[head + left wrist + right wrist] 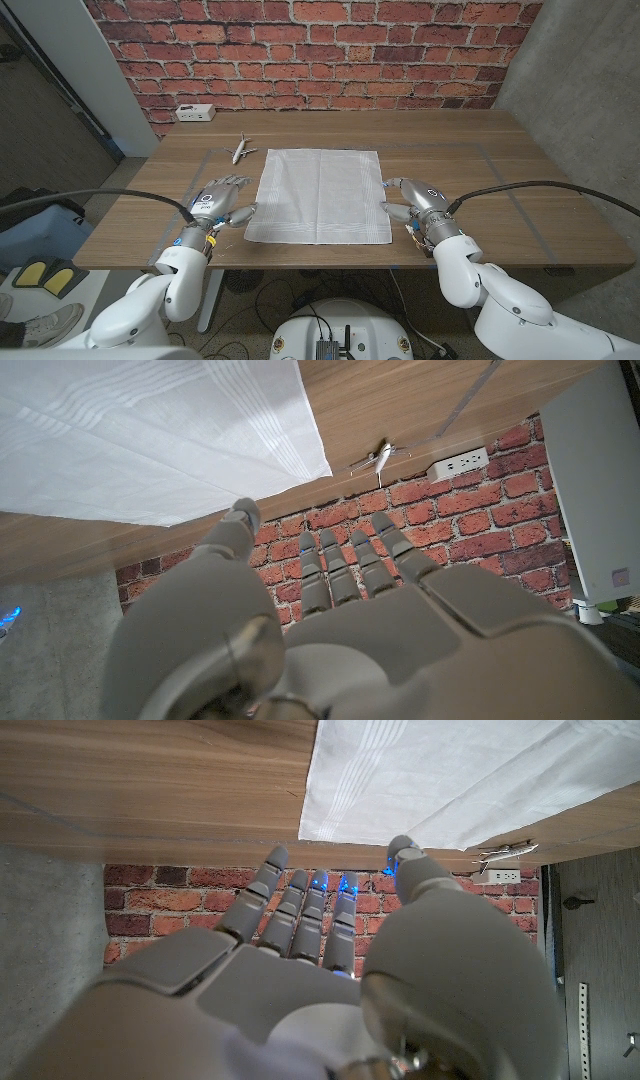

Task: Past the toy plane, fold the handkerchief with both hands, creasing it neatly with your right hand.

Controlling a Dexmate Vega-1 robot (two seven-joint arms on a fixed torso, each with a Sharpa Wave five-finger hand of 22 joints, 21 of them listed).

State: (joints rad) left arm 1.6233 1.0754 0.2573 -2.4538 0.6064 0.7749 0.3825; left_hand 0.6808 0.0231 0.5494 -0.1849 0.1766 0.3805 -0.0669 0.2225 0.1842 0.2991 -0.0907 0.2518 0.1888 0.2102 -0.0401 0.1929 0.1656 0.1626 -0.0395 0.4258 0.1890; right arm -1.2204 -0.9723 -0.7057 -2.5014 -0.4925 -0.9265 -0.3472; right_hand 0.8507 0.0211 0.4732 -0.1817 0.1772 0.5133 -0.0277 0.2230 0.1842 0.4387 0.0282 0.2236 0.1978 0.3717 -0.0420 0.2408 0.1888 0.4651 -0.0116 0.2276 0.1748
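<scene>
Left to right: the left hand [222, 198] waits just beside the handkerchief's left edge, fingers apart and holding nothing, its thumb near the near-left corner, presumably placed to lift that side. The toy plane [242, 149] lies past it, near the cloth's far-left corner, nose pointing toward the near edge and slightly left. The white handkerchief [320, 194] lies spread flat and unfolded on the wooden tabletop [450, 150], roughly square, edges running square to the tabletop's, with no marked long axis. The right hand [412, 201] mirrors the left at the right edge, fingers spread and empty, likely ready to grip and later crease.
</scene>
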